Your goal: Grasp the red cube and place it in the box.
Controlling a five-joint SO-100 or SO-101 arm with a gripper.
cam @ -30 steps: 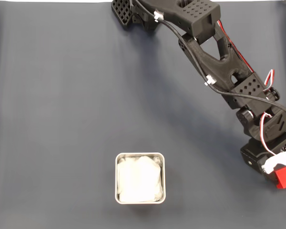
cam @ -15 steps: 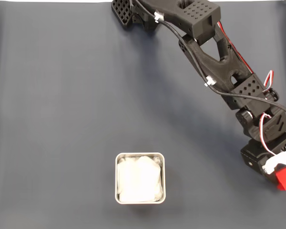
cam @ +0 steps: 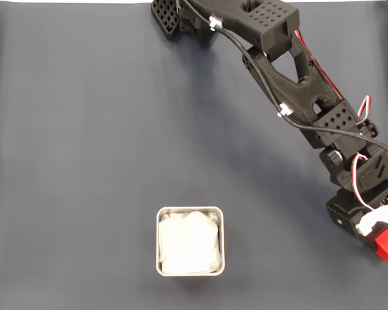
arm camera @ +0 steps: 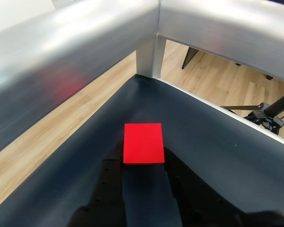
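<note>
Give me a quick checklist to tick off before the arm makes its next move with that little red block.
1. Small bright red cube sits at the tool, between its fingers in the wrist view: ok.
2. Tool firmly closed on the cube: cannot tell; the fingers are dark and blurred.
3. Cube lifted off the dark grey mat: cannot tell.
4. Square silver metal tin with white paper lining stands upright and open: ok.
5. Mat between cube and tin is bare: ok.
6. Cube sits close to the mat's corner by the metal frame: not ok, little room.
</note>
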